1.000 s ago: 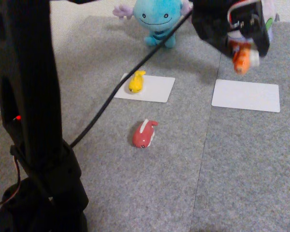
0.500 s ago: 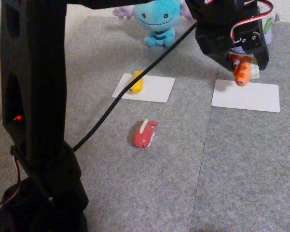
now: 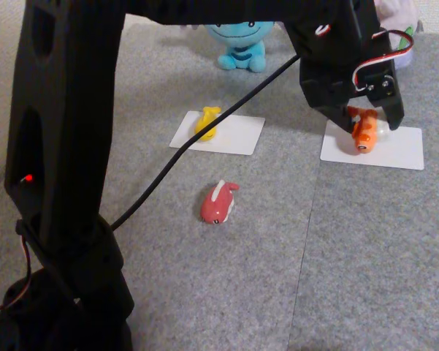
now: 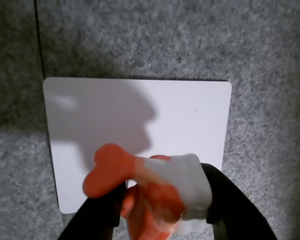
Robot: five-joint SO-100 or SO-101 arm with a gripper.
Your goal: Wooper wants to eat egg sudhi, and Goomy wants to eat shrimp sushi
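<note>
Claw (image 3: 365,131) is clamping the shrimp sushi (image 3: 363,131) over the right white card (image 3: 394,150) in the fixed view. Best to set it rice-base down near the card's middle before the fingers part. Toy is looking glossy orange, with darker orange stripes and a lobed tail (image 4: 106,170).

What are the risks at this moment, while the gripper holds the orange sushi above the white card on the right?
1. The gripper holds the shrimp sushi near the middle of the white card in the fixed view; released tilted, it might roll onto the carpet.
2. The black cable crosses in front of the egg sudhi; whether they touch is unclear, but pulling back might drag it.
</note>
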